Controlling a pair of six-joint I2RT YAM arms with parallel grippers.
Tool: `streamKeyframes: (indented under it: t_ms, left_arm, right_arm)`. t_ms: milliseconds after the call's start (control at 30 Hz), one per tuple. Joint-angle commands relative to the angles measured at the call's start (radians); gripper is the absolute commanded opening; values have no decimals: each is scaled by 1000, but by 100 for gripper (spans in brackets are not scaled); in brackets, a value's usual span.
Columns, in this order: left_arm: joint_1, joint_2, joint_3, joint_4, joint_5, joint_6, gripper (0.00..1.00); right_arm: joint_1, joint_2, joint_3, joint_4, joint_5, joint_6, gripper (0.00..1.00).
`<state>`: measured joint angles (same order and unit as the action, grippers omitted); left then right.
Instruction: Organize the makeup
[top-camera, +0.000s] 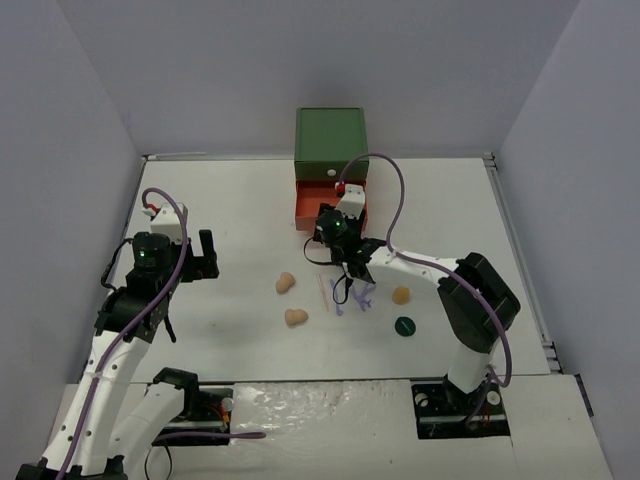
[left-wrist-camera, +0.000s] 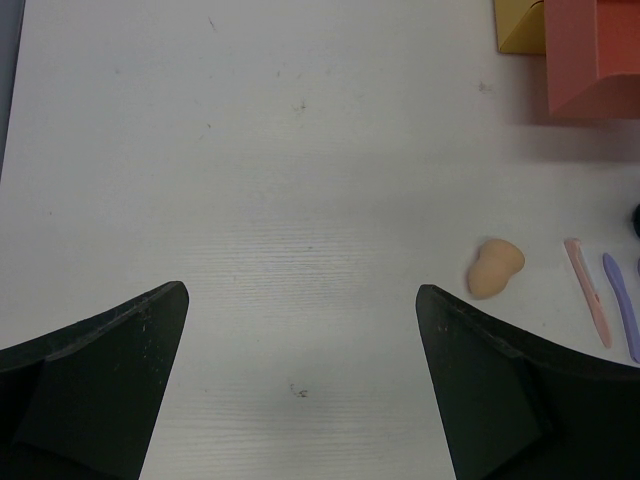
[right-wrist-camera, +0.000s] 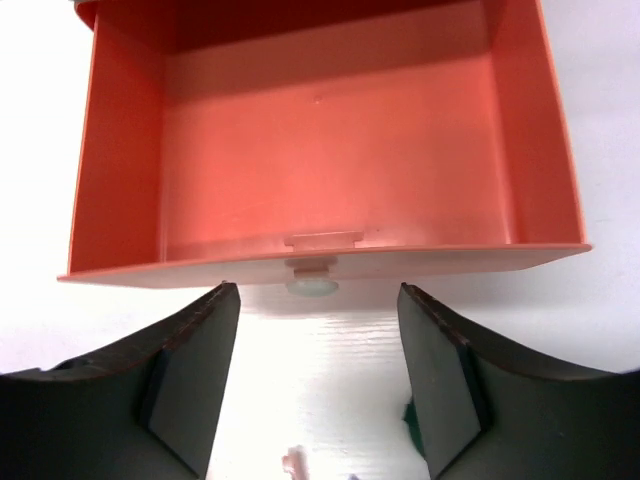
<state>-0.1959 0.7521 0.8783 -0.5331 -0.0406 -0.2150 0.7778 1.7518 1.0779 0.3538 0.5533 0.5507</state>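
On the table (top-camera: 230, 200) lie tan egg-shaped sponges (top-camera: 285, 283) and lilac tools (top-camera: 360, 297) — left pincer (left-wrist-camera: 302, 290) and right pincer (right-wrist-camera: 318, 290) gape empty.

1. My overhead camera sits high behind the rig's near edge. It looks down and forward over the whole table (top-camera: 230, 190), from far enough off to take in the walls (top-camera: 60, 120) on either side.
2. My left wrist camera looks past the left gripper (left-wrist-camera: 302, 291), from well above the tabletop. The orange drawer (left-wrist-camera: 590, 55) clips its top right corner, and a tan sponge (left-wrist-camera: 495, 268) lies at right.
3. My right wrist camera looks past the right gripper (right-wrist-camera: 316, 291) into that drawer from very near, so the drawer fills most of the frame.
4. All three views share the drawer. The overhead and left wrist views also share the sponge.
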Motion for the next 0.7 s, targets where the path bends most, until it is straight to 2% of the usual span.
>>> streamKeyframes:
  t_ms: [0, 133, 333, 667]
  left_arm:
    - [6, 6, 41, 50, 5, -11, 97]
    - [6, 7, 42, 49, 7, -10, 97]
    - [6, 7, 42, 48, 8, -11, 97]
    - [6, 16, 42, 47, -4, -9, 97]
  right_arm:
    - [24, -145, -5, -20, 1, -24, 68]
    - [40, -214, -25, -73, -99, -89, 75]
    - [85, -250, -73, -114, -445, -221, 75]
    - [266, -57, -73, -187, -692, -386, 75]
